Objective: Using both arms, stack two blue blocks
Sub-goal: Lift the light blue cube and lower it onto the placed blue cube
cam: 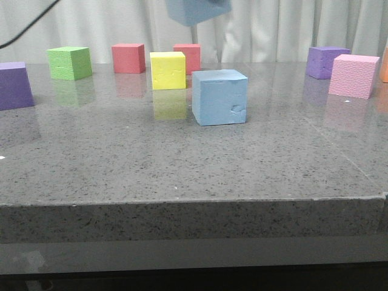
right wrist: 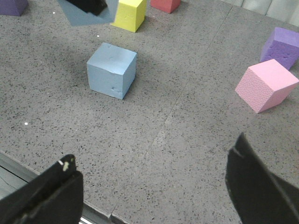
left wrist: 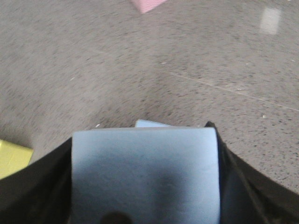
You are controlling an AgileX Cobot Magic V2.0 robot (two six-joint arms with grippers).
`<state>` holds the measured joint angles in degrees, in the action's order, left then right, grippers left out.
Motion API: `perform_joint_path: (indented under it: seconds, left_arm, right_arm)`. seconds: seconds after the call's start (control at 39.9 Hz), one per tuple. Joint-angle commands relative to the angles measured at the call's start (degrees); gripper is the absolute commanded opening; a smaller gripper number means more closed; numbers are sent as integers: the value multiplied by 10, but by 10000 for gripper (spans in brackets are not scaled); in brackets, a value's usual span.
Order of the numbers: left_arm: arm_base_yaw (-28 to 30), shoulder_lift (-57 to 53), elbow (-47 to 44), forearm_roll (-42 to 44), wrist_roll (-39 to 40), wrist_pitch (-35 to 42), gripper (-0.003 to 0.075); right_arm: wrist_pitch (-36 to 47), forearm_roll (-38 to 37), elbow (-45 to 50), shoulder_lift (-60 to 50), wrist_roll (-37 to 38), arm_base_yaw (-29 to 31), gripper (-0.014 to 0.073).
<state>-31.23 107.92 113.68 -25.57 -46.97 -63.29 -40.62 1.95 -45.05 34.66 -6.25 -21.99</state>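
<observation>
One pale blue block (cam: 219, 96) with a chipped dent low on its front stands on the table's middle; it also shows in the right wrist view (right wrist: 112, 70). The second blue block (cam: 197, 10) hangs high above it at the front view's top edge. My left gripper (left wrist: 145, 186) is shut on this block (left wrist: 145, 172), which fills its jaws; a sliver of the resting block (left wrist: 152, 123) peeks out beyond it. My right gripper (right wrist: 152, 186) is open and empty over the table's near edge, well short of the resting block.
Yellow (cam: 168, 70), two red (cam: 128, 58) (cam: 190, 56) and green (cam: 70, 62) cubes stand behind the resting block. Purple cubes sit far left (cam: 13, 85) and back right (cam: 326, 61), with a pink cube (cam: 353, 75) at the right. The table's front edge (cam: 194, 203) is near.
</observation>
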Motion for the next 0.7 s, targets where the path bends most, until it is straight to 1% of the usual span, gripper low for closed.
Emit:
perform_joint_path:
  seconds: [0.0,0.1,0.3,0.43,0.68]
  left_arm:
    - [-18,-5,47,-9,-11,-6,459]
    - [-25,18,77,-6,-11,-33,459]
    - [-26,52,114,4,-15,-64,460]
    - [-26,54,114,6,-36,-69,461]
    - [-26,61,114,7,-39,-69,461]
  right_arm:
    - [40,0,-13,0,-2,4,627]
    - [40,0,-13,0,-2,4,627]
    - [40,0,-13,0,-2,4,627]
    - [40,0,-13,0,-2,4,627]
    - [40,0,-13,0,-2,4,627]
